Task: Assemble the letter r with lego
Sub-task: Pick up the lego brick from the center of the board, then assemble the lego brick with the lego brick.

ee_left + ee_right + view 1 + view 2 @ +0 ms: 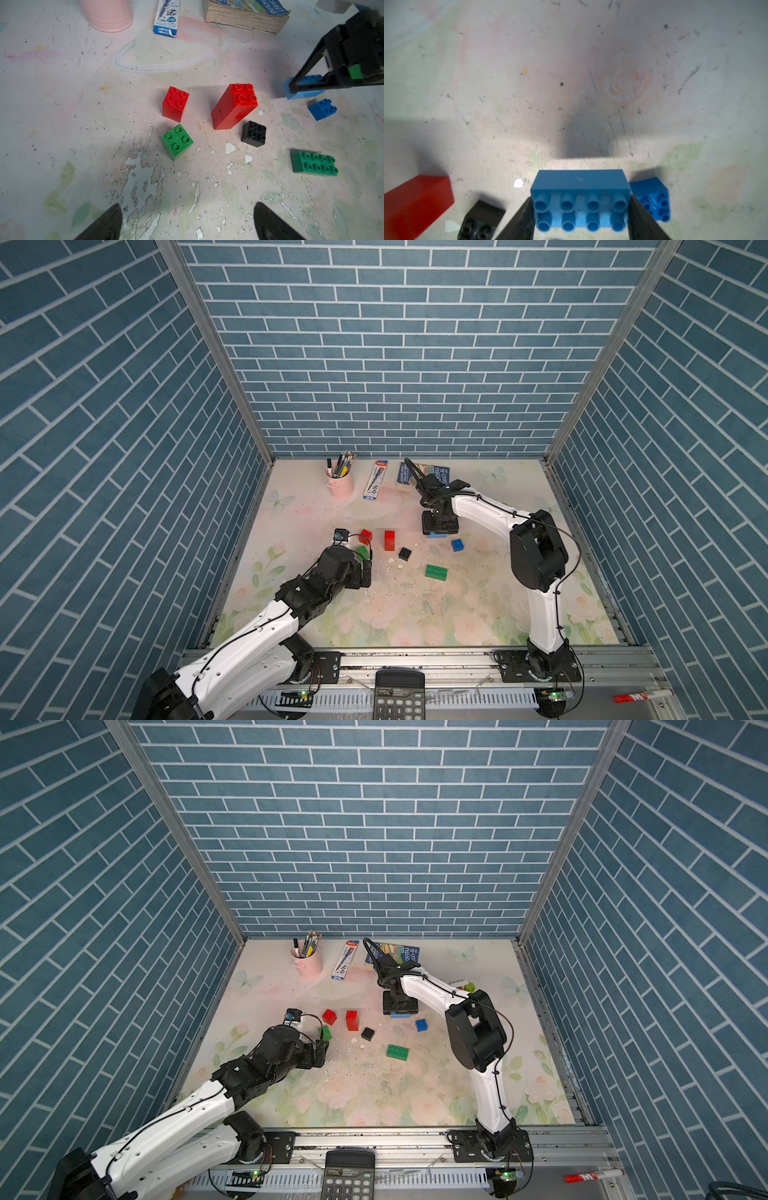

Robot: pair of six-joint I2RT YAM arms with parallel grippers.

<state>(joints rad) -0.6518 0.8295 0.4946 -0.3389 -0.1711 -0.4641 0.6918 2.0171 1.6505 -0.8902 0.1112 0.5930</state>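
Logged left claw (187, 225) with jaws wide apart, poised above worn tabletop (62, 124) near green square brick (177, 142). Just beyond that, found red square brick (175, 104). To its right, noted tall red column (232, 108) standing upright, with black square brick (254, 134) close by its foot. Further right, noted green long brick (436, 572) lying flat, studs up. Found right claw (580, 209) clamped on the short ends of light-blue long brick (580, 185), studs up; cannot tell whether lifted or resting. Just beside it, saw blue square brick (652, 199).
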